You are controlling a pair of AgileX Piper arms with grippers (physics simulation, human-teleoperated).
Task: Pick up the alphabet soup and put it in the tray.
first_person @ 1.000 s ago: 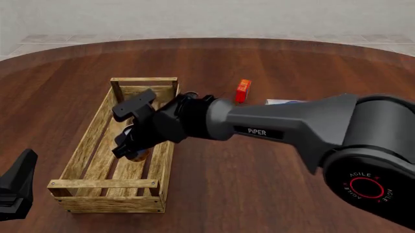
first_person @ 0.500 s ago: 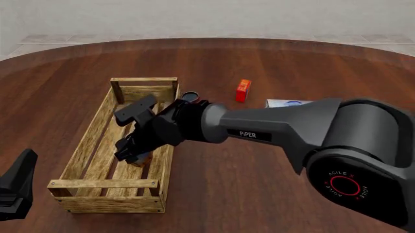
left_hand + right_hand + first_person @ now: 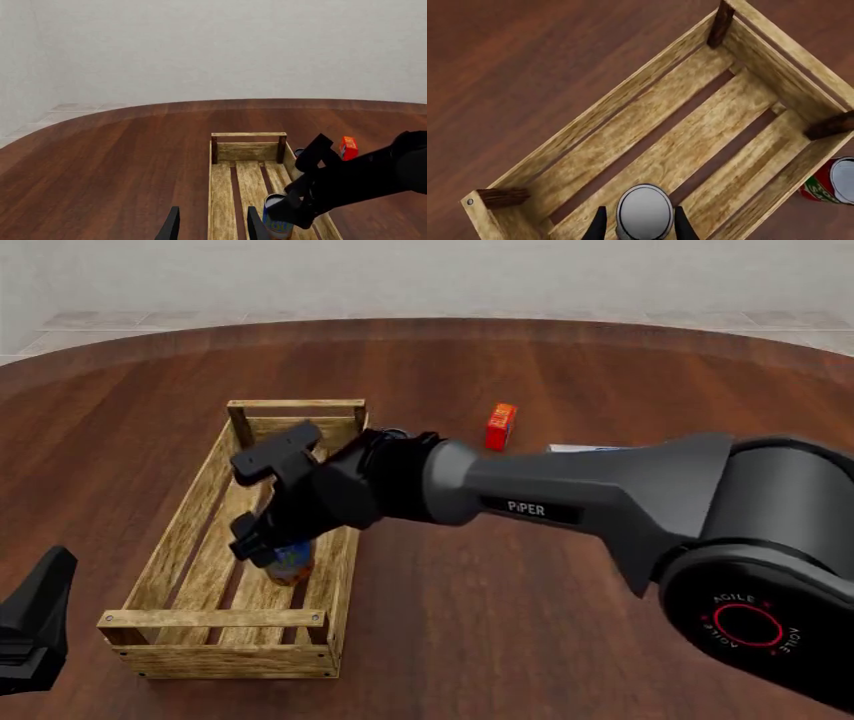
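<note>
Between the fingers of the right gripper the alphabet soup is standing released, one dark finger lying open on each side of the can. Its silvery top is being shown full-on in the right wrist view, and its blue and orange-yellow label is being glimpsed below the gripper in the front view. The can is standing upright inside the tray, close to the tray's right wall. The long dark right arm is being stretched across the table from the right. Just outside the tray's far right corner a red-and-green can is being partly shown. Farther right, well apart from the tray, a small orange box is standing. At the near left edge the left gripper is being kept over bare wood beside the tray, its fingers standing apart with nothing between them.
</note>
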